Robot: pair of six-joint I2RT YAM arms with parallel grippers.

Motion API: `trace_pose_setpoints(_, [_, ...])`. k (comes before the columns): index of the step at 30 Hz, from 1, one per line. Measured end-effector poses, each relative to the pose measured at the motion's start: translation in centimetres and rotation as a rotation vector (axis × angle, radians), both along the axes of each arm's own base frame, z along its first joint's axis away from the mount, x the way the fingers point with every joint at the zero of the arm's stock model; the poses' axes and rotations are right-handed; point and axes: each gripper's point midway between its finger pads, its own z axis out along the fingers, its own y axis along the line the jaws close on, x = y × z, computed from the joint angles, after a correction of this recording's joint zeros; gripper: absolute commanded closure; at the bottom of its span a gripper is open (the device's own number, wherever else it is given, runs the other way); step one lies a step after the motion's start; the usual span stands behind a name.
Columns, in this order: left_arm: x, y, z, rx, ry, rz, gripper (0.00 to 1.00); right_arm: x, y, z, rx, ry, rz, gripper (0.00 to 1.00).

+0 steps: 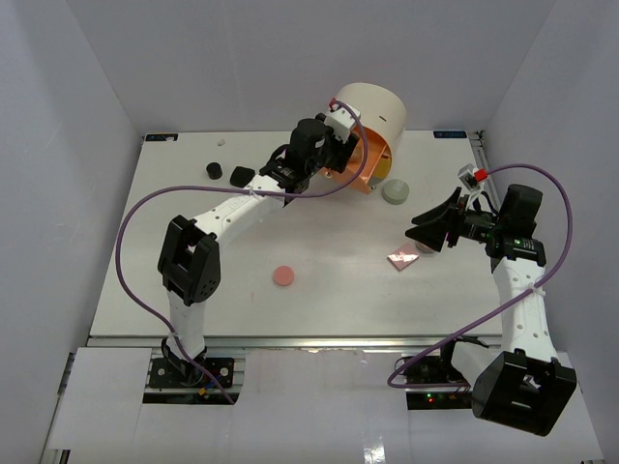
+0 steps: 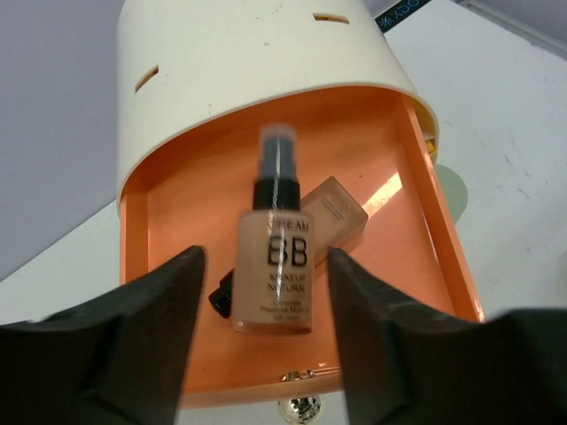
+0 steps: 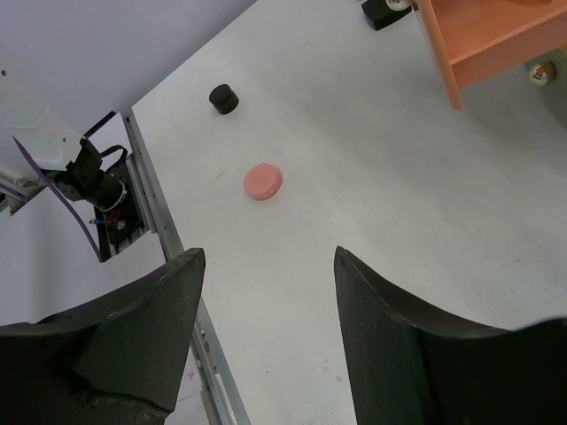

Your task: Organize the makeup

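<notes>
The left gripper (image 2: 264,254) hangs over the orange drawer (image 2: 443,257) that stands out from the cream cylindrical box (image 2: 248,62). Its fingers are parted, with a sliver of drawer floor showing on each side of the BB cream bottle (image 2: 275,266) between them. To my eye the bottle lies in the drawer and is not held. Its long axis runs straight away from the gripper, base nearest and black pump pointing toward the back of the drawer, so the fingers flank its sides. Just beyond it, ahead and a little right, a second tan bottle (image 2: 335,214) lies at a slant on the drawer floor. Something small and black pokes out at the near left of the BB bottle, but I cannot tell what it is. The rest of the makeup is out on the worktop (image 1: 329,242). The right gripper (image 3: 268,255) is spread wide with nothing in it. From above, the pink square palette (image 1: 403,259) lies just beside its fingertips, so I would say the right arm is the nearer one for that piece. The pink round compact (image 3: 263,181) sits ahead of the right gripper's gap, well apart, with a round black jar (image 3: 224,98) farther on. The grey-green compact (image 1: 395,191) rests near the drawer's corner, between the two grippers.
</notes>
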Motion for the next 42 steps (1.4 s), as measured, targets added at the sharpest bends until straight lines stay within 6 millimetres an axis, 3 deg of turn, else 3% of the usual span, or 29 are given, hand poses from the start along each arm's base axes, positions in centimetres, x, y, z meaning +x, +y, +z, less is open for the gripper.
trace_pose_setpoints(4, [0.1, 0.0, 0.3, -0.004, -0.01, 0.002, 0.16, 0.0, 0.0, 0.0, -0.001, -0.003, 0.0, 0.33])
trace_pose_setpoints(7, [0.1, 0.0, 0.3, -0.006, -0.012, 0.002, 0.15, 0.0, 0.0, 0.0, -0.001, -0.004, 0.0, 0.33])
trace_pose_setpoints(14, [0.0, 0.0, 0.9, -0.02, -0.016, 0.004, 0.14, 0.0, 0.0, 0.0, -0.001, -0.005, 0.001, 0.33])
trace_pose_setpoints(19, [-0.5, 0.4, 3.1, -0.058, -0.037, 0.006, 0.19, 0.0, 0.0, 0.0, 0.001, -0.005, 0.003, 0.33])
trace_pose_setpoints(22, [-1.3, 1.0, 5.5, -0.092, -0.063, 0.007, 0.35, 0.0, 0.0, 0.1, 0.002, -0.006, 0.006, 0.33])
trace_pose_setpoints(28, [-5.4, 3.3, 9.5, -0.19, -0.083, -0.015, 0.97, -0.2, 0.1, 0.2, 0.005, -0.018, 0.02, 0.33])
trace_pose_setpoints(30, [-7.3, 4.5, 9.7, -0.221, -0.069, -0.017, 1.0, -0.3, 0.1, 0.0, 0.005, -0.023, 0.025, 0.33])
trace_pose_setpoints(33, [-9.8, 6.3, 8.3, -0.267, -0.002, 0.006, 1.0, -0.4, 0.2, -0.4, 0.008, -0.014, 0.027, 0.33])
trace_pose_setpoints(36, [-11.0, 7.4, 6.0, -0.313, 0.084, 0.055, 1.0, -0.4, 0.2, -0.7, 0.008, -0.009, 0.027, 0.34])
trace_pose_setpoints(42, [-10.1, 8.2, 0.1, -0.359, 0.277, 0.181, 1.0, -0.3, 0.1, -0.9, 0.003, -0.004, 0.017, 0.33])
